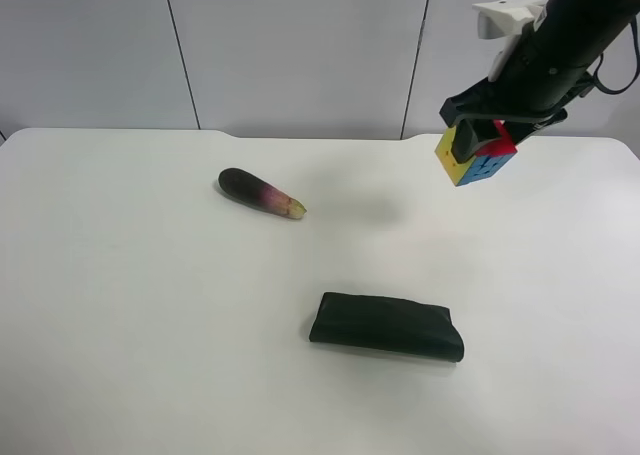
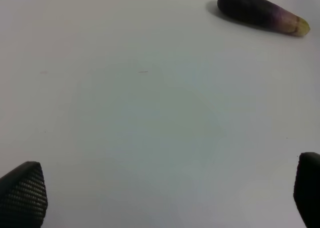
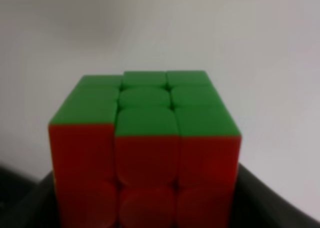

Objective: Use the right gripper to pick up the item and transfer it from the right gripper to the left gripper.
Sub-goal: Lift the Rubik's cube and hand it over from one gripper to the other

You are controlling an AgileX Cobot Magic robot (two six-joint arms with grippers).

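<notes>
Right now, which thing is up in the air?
The colourful puzzle cube, held by the right gripper; the eggplant and black pouch lie on the table.

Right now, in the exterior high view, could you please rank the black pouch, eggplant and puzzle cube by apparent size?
1. black pouch, clearly largest.
2-3. eggplant and puzzle cube: unranked; the eggplant is longer, the cube bulkier and held aloft, maybe nearer the camera.

Open table (image 2: pixel 150 112) below left gripper (image 2: pixel 165 193); eggplant (image 2: pixel 260 12) apart
</notes>
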